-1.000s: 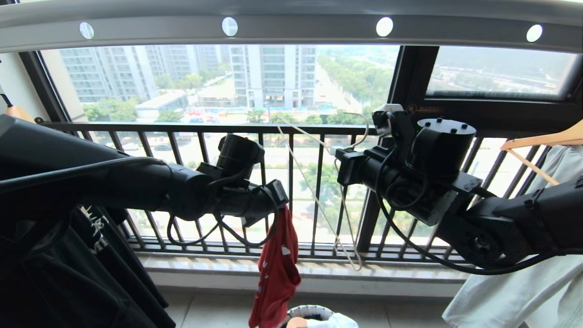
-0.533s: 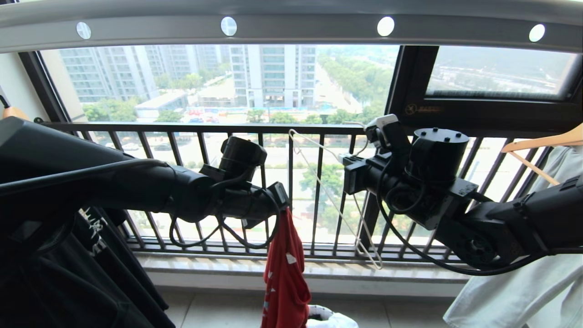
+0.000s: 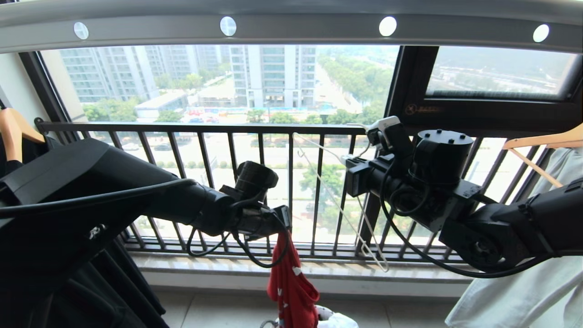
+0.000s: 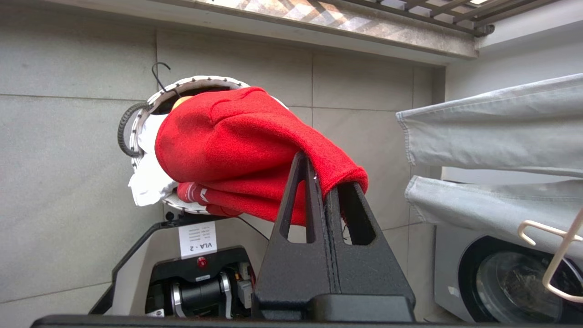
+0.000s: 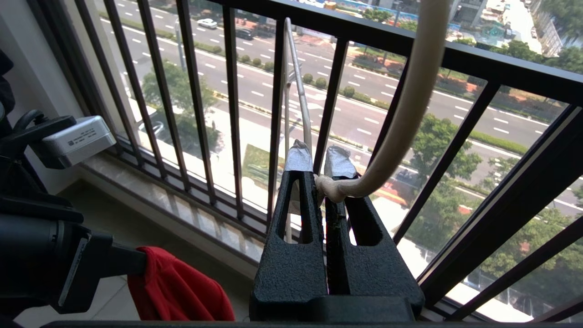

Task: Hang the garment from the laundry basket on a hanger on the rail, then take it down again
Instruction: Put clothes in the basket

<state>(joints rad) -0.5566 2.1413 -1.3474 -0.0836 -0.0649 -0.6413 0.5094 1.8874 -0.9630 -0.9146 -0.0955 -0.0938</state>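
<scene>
Garment (image 3: 291, 287) hangs from left end effector (image 3: 283, 217); several hangers (image 3: 339, 205).

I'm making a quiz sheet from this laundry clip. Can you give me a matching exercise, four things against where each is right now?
1. red T-shirt
2. white wire hanger
3. laundry basket
4. rail

A. overhead, dotted with round holes
B. pinched in the left gripper
C. on the floor under the shirt
D. clamped in the right gripper

Pairs: 1-B, 2-D, 3-C, 4-A
</scene>
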